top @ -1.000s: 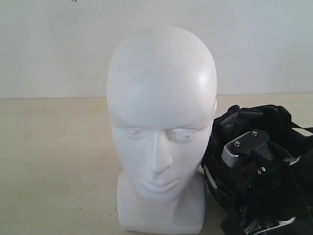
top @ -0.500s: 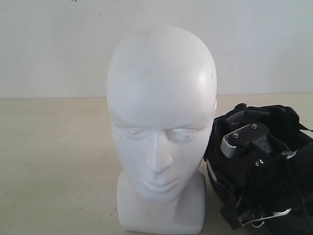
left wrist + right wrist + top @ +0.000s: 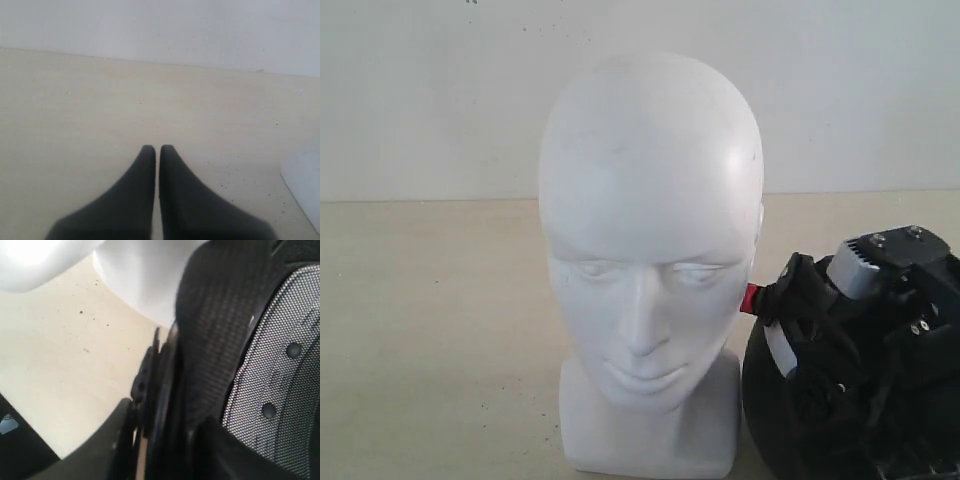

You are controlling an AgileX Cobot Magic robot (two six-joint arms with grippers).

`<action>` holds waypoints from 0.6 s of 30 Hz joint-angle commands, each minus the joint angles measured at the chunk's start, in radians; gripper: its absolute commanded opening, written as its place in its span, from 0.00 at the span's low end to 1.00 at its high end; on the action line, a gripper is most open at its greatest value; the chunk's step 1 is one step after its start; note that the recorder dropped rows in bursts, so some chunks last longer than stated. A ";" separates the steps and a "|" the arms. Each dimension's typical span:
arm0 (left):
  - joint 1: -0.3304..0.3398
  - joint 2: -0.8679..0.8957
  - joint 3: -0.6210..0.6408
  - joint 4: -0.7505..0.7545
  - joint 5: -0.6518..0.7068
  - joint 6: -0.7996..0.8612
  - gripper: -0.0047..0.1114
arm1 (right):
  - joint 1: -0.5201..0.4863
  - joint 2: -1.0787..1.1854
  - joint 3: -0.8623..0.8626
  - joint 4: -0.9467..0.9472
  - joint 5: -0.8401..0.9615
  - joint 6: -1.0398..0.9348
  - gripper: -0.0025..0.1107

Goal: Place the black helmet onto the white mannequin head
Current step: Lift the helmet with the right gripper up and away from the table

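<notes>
mannequin head (image 3: 650,250): plain matte white
helmet (image 3: 775,410): black
tab (image 3: 752,298): red
lining (image 3: 270,375): grey mesh of fine dots
left gripper (image 3: 156,148): black
table (image 3: 430,330): pale beige, dark specks
wall (image 3: 420,90): off-white

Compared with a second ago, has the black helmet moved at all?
Yes. The black helmet has tipped: its top edge beside the unmoved white mannequin head now sits lower, and a red tab shows.

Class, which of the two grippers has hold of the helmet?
The right gripper, clamped across the black helmet's padded rim; the left gripper is shut on nothing above the table.
</notes>
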State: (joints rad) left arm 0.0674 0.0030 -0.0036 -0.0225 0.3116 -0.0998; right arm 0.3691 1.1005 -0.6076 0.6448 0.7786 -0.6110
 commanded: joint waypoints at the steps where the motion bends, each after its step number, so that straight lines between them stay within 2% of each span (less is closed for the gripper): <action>1: -0.006 -0.003 0.004 0.002 -0.001 0.003 0.08 | 0.001 -0.095 -0.002 0.002 0.046 0.042 0.02; 12: -0.006 -0.003 0.004 0.002 -0.001 0.003 0.08 | 0.001 -0.289 -0.007 -0.049 0.154 0.090 0.02; 15: -0.006 -0.003 0.004 0.002 -0.001 0.003 0.08 | 0.001 -0.291 -0.048 -0.079 0.180 0.115 0.02; 18: -0.006 -0.003 0.004 0.002 -0.001 0.003 0.08 | 0.001 -0.297 -0.119 -0.167 0.191 0.220 0.02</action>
State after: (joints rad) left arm 0.0674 0.0030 -0.0036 -0.0225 0.3116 -0.0998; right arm 0.3691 0.8234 -0.6535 0.5404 1.0005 -0.4481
